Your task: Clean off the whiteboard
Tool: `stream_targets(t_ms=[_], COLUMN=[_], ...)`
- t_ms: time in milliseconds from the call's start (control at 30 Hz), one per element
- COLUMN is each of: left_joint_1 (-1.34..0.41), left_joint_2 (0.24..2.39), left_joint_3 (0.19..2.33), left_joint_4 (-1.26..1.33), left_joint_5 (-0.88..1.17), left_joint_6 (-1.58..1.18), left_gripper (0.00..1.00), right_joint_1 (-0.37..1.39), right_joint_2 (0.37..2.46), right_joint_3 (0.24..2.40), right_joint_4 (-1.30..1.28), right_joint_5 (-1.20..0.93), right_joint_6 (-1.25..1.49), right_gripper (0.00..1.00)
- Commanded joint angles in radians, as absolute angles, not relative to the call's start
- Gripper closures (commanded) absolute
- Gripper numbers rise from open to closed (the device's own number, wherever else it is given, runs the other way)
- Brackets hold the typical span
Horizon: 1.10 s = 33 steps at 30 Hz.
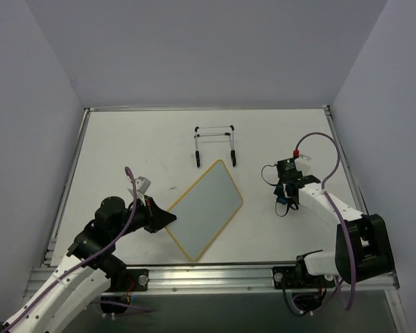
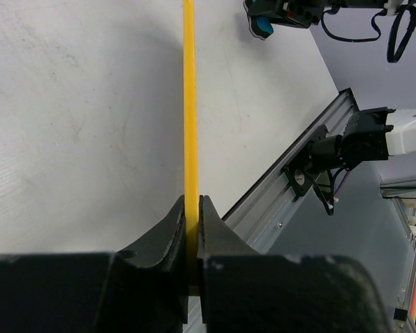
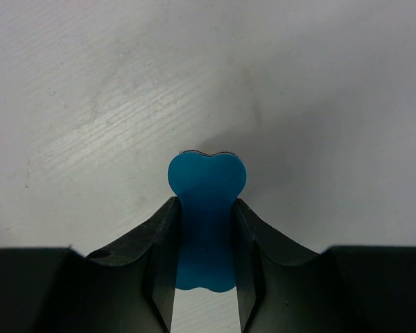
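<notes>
The whiteboard point(image 1: 206, 207), white with a yellow frame and no writing visible, is held up diagonally over mid-table. My left gripper point(image 1: 168, 217) is shut on its near-left edge; the left wrist view shows the yellow frame point(image 2: 190, 104) edge-on, pinched between the black fingers point(image 2: 191, 222). My right gripper point(image 1: 286, 199) is to the right of the board, apart from it, shut on a small blue eraser point(image 3: 206, 208) squeezed between its fingers just above the tabletop. The eraser also shows in the left wrist view point(image 2: 263, 26).
A small wire stand point(image 1: 214, 144) with black feet sits behind the board. A metal rail point(image 1: 215, 272) runs along the table's near edge. Grey walls close in on the left, back and right.
</notes>
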<state>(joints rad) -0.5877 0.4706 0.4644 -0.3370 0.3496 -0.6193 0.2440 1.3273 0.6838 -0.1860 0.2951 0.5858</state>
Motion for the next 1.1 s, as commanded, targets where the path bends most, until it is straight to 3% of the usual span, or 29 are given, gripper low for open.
stream_targets(t_ms=[0, 333, 467, 600, 867, 1067], left_joint_1=[-0.591, -0.592, -0.591, -0.592, -0.591, -0.589], left_joint_2=[0.460, 0.463, 0.457, 0.446, 0.477, 0.624], left_joint_3=[0.558, 0.646, 0.667, 0.672, 0.719, 0.837], left_joint_4=[-0.227, -0.357, -0.391, -0.403, -0.416, -0.449], left_joint_5=[0.388, 0.322, 0.310, 0.308, 0.339, 0.419], left_joint_6=[-0.615, -0.555, -0.543, -0.537, -0.499, -0.411], left_gripper=[0.98, 0.98, 0.98, 0.98, 0.98, 0.98], right_joint_1=[0.235, 0.235, 0.235, 0.235, 0.236, 0.235], right_joint_2=[1.296, 1.333, 1.339, 1.313, 1.154, 1.002], right_joint_3=[0.669, 0.606, 0.623, 0.643, 0.698, 0.749], right_joint_4=[-0.141, -0.061, -0.083, -0.109, -0.207, -0.265], right_joint_5=[0.348, 0.331, 0.334, 0.339, 0.313, 0.259], right_joint_6=[0.630, 0.666, 0.664, 0.660, 0.627, 0.568], right_gripper=[0.91, 0.76, 0.55, 0.40, 0.37, 0.36])
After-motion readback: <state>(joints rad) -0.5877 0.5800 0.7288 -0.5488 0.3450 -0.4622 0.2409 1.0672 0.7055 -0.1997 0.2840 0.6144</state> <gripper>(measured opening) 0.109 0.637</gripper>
